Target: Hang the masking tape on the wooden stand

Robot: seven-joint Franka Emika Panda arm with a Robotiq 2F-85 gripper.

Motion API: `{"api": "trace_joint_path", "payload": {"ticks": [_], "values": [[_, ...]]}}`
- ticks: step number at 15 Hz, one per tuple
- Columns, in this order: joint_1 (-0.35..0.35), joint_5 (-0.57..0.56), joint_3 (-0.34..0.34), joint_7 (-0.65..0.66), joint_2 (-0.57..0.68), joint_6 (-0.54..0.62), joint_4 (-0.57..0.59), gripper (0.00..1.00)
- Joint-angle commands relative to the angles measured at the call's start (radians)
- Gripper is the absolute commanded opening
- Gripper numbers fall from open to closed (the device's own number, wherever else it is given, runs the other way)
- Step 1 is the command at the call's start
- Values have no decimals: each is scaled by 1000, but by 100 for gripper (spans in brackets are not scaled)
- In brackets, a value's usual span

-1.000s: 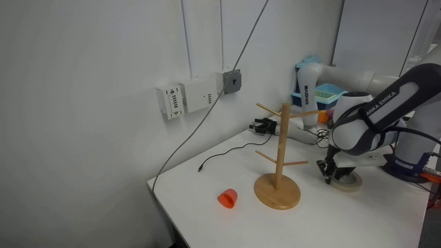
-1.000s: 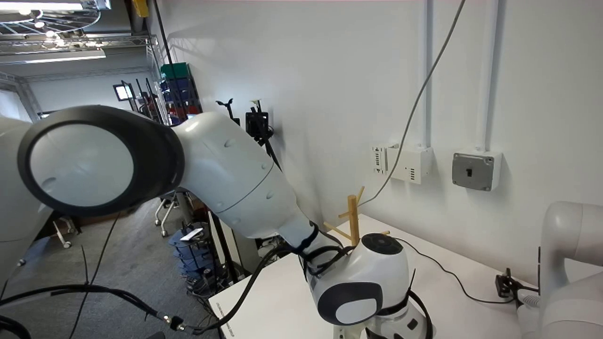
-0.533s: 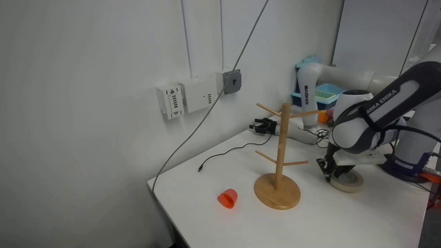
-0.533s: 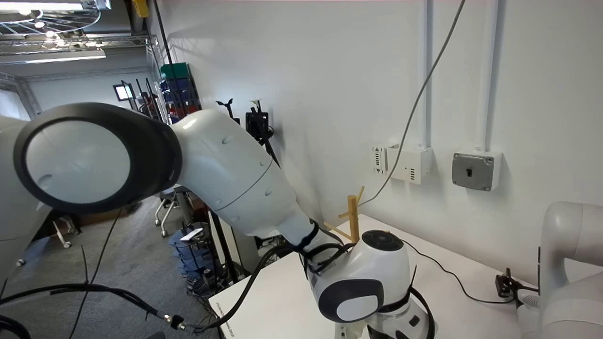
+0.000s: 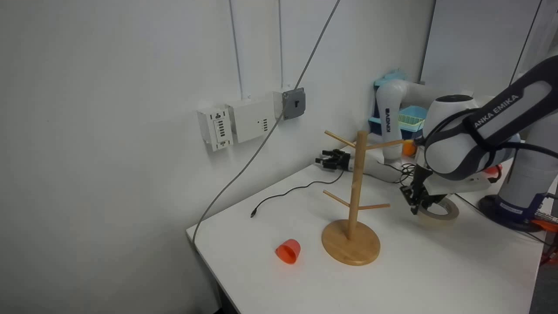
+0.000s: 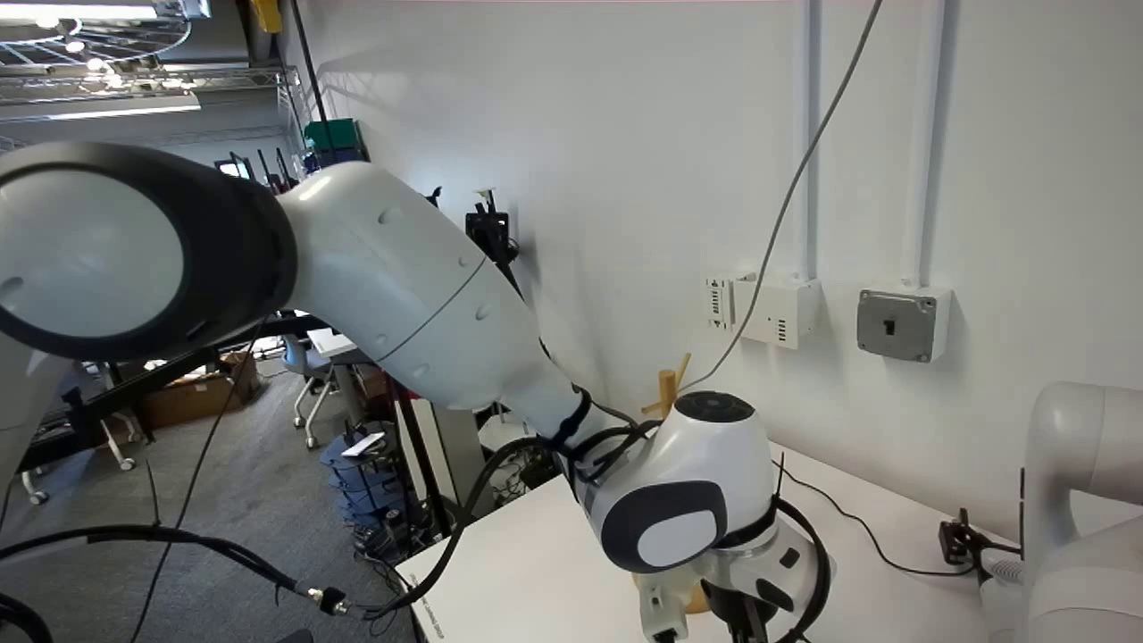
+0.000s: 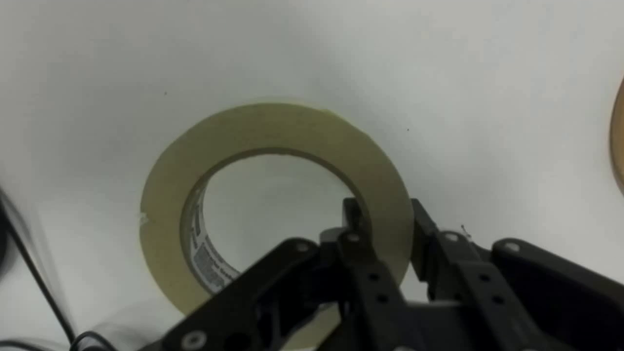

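Observation:
The masking tape [image 7: 273,124] is a pale beige ring in the wrist view. My gripper [image 7: 382,209] is shut on the right part of its ring, one finger inside the hole and one outside. In an exterior view the gripper [image 5: 419,206] holds the tape [image 5: 441,221] roughly flat, a little above the table. The wooden stand [image 5: 356,187] stands upright to the left of the gripper there, apart from it. Its top also shows behind the arm in an exterior view [image 6: 667,390]. The edge of its base [image 7: 618,141] shows at the right of the wrist view.
An orange-red cup [image 5: 287,251] lies on the white table [image 5: 405,279], left of the stand. A second robot arm [image 5: 392,113] with a black gripper [image 5: 333,159] lies along the wall side. A black cable [image 5: 301,187] runs across the table. Blue bins [image 5: 414,124] stand at the back.
My gripper has closed on the tape and moved up. The tape has risen off the table with it. The stand and the cup have not moved.

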Motion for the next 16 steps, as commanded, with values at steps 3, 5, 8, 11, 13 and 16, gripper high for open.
{"api": "trace_joint_path", "payload": {"ticks": [3,5,8,11,13,16], "values": [[27,-66,-29,-23,-139,-21,-92,6],[16,-69,-10,-45,-185,-22,-125,6],[8,-60,12,-79,-251,-15,-175,6],[-4,-29,53,-117,-314,-1,-225,6],[-9,-8,80,-139,-356,1,-256,6],[-21,62,133,-191,-410,20,-297,6]]}}
